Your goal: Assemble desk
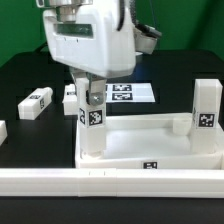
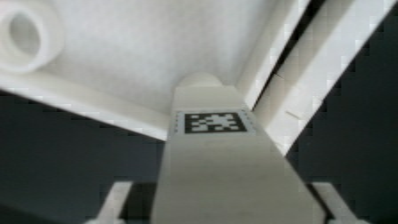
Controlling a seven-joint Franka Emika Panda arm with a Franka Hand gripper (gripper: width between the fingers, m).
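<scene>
Fingers (image 2: pixel 118 200) of the gripper (image 1: pixel 91 97) are closed on the upper end of a white leg (image 1: pixel 93 128); in the wrist view they flank its two sides, and its black-white tag faces the camera. This held leg stands upright at the tabletop's (image 1: pixel 150 147) corner on the exterior view's left. Whether its foot is seated in a socket I cannot tell.

A second leg (image 1: pixel 205 112) stands upright on the tabletop's corner on the exterior view's right. The wrist view shows the tabletop's raised rim beside the held leg and one round corner socket (image 2: pixel 22 40) well apart from it.

Beyond the tabletop lies the marker board (image 1: pixel 128 93). To the exterior view's left of the tabletop, a loose leg (image 1: pixel 35 102) lies flat on the black table (image 1: pixel 30 75). A long white rail (image 1: pixel 110 181) runs along the tabletop's near side.
</scene>
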